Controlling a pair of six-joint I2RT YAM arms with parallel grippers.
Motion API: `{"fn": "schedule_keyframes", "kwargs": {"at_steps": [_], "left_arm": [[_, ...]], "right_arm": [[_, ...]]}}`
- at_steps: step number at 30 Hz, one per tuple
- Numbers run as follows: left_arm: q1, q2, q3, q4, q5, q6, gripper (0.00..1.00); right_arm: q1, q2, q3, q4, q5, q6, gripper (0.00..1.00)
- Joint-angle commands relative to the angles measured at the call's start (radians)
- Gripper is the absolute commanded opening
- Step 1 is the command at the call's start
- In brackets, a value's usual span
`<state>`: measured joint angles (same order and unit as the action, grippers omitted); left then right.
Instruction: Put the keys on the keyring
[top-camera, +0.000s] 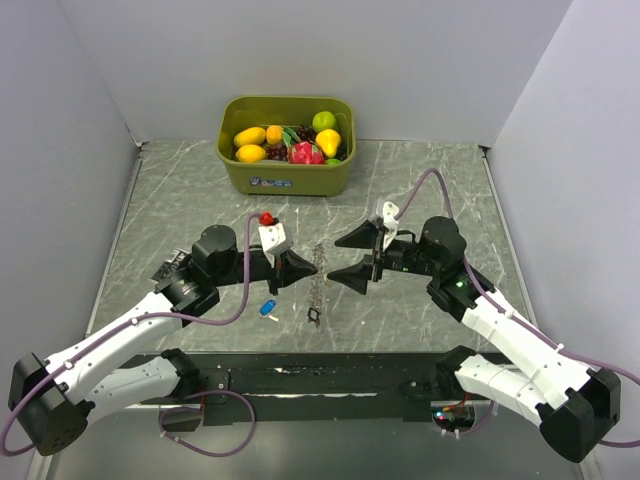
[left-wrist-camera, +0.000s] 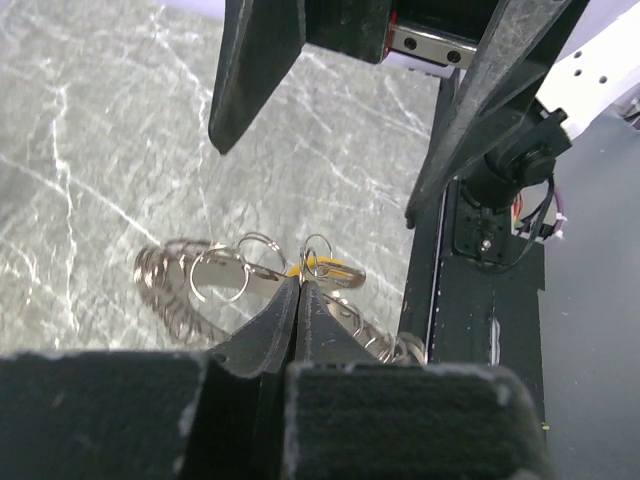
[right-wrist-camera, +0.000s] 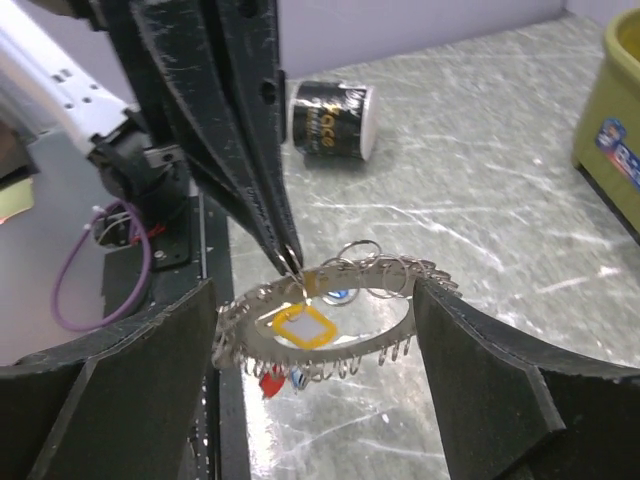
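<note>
The keyring (top-camera: 318, 278), a floppy silver loop strung with small rings, hangs between both grippers with its dark tag (top-camera: 314, 318) at the bottom. My left gripper (top-camera: 310, 268) (left-wrist-camera: 298, 283) is shut, pinching a small ring on the loop's edge. A yellow-headed key (right-wrist-camera: 303, 327) dangles inside the keyring (right-wrist-camera: 330, 300). A red key (right-wrist-camera: 270, 381) and a blue one seem to hang under its near edge. My right gripper (top-camera: 334, 261) (right-wrist-camera: 315, 300) is open, one finger on each side of the loop. A blue key (top-camera: 267, 308) lies on the table, and a red piece (top-camera: 266, 218) sits on my left gripper's white mount.
A green bin (top-camera: 285, 178) of toy fruit stands at the back centre. A dark cylinder with white ends (right-wrist-camera: 330, 120) lies on the marble table beyond the left arm. The black base strip (top-camera: 320, 378) runs along the near edge. Grey walls close both sides.
</note>
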<state>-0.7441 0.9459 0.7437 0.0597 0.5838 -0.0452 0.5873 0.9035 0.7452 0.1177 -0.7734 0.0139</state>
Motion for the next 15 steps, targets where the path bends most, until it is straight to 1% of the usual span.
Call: {"fn": "schedule_keyframes", "kwargs": {"at_steps": [1, 4, 5, 8, 10, 12, 15], "left_arm": [[-0.004, -0.024, -0.007, 0.129, 0.070, 0.010, 0.01], [-0.005, -0.022, -0.013, 0.144, 0.083, 0.015, 0.01], [-0.005, -0.024, -0.015, 0.147, 0.100, 0.016, 0.01], [-0.005, -0.022, -0.018, 0.158, 0.131, 0.018, 0.01], [-0.004, -0.024, -0.020, 0.166, 0.139, 0.016, 0.01], [-0.005, -0.022, -0.018, 0.166, 0.155, 0.018, 0.01], [-0.005, -0.022, -0.012, 0.161, 0.169, 0.018, 0.01]], "right_arm": [[-0.009, -0.009, 0.000, 0.098, -0.137, -0.003, 0.84], [-0.014, 0.005, 0.020, 0.103, -0.229, -0.002, 0.81], [-0.012, 0.012, 0.023, 0.112, -0.253, 0.000, 0.78], [-0.014, 0.031, 0.036, 0.108, -0.294, 0.003, 0.75], [-0.015, 0.047, 0.058, 0.088, -0.319, -0.005, 0.71], [-0.015, 0.069, 0.063, 0.089, -0.333, -0.003, 0.64], [-0.014, 0.089, 0.066, 0.089, -0.320, -0.002, 0.61]]}}
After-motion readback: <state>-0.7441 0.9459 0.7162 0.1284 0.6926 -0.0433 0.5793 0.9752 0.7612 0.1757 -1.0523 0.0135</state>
